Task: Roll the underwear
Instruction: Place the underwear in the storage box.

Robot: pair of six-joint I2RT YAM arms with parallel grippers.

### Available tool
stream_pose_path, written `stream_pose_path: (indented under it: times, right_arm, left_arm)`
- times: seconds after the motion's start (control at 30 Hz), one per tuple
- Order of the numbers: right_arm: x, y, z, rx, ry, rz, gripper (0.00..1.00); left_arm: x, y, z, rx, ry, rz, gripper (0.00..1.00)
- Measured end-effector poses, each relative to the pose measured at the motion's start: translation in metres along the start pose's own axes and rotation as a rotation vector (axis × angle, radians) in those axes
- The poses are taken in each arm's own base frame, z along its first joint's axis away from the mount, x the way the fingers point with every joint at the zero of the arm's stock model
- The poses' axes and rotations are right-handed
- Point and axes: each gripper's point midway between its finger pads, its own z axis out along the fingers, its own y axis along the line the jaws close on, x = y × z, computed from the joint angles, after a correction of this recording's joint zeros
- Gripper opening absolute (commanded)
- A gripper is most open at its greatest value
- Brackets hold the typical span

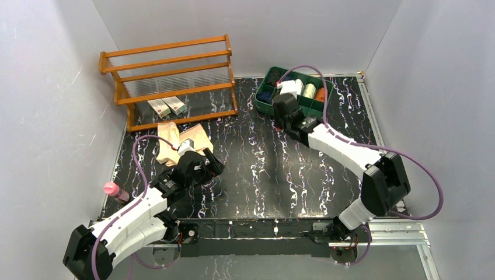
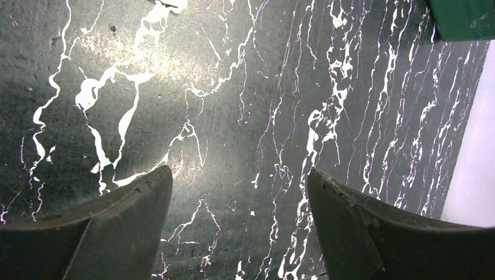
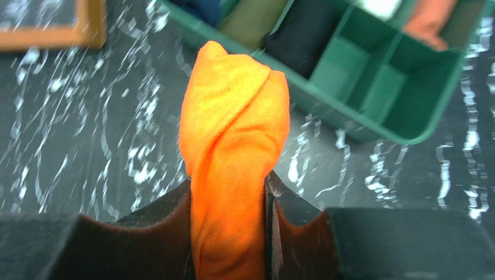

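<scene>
The bright orange underwear (image 3: pixel 233 134) is a twisted, rolled bundle, and my right gripper (image 3: pixel 230 184) is shut on it. In the top view that gripper (image 1: pixel 284 111) hangs just in front of the green bin (image 1: pixel 264 104) and hides the orange cloth. The tan underwear (image 1: pixel 175 144) lies loosely spread on the marbled table in front of the wooden rack. My left gripper (image 1: pixel 211 168) is just to the right of it and nearer me. In the left wrist view the left gripper (image 2: pixel 239 175) is open, with only bare table between its fingers.
The green divided bin (image 3: pixel 373 125) holds dark blue, green, black, white and dull orange rolls. A wooden rack (image 1: pixel 169 81) with two small boxes (image 1: pixel 166 107) stands at the back left. A pink-capped bottle (image 1: pixel 114 189) stands by the left wall.
</scene>
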Motion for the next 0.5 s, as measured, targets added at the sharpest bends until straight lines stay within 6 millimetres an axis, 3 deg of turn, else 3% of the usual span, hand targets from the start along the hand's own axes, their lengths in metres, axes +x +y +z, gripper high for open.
stream_pose_path:
  times: [0.23,0.37,0.5]
  right_arm:
    - [-0.059,-0.066,0.039,0.238,-0.045,0.114,0.01]
    - [-0.069,-0.089,0.070,0.328,-0.018,0.169,0.01]
    - [-0.065,-0.098,0.100,0.370,0.023,0.197,0.01]
  left_arm:
    - [0.001,0.003,-0.002,-0.009,0.011,0.028,0.83]
    - [0.000,0.001,-0.005,-0.009,0.016,0.041,0.83]
    - [-0.004,-0.004,-0.008,-0.003,0.017,0.053,0.83]
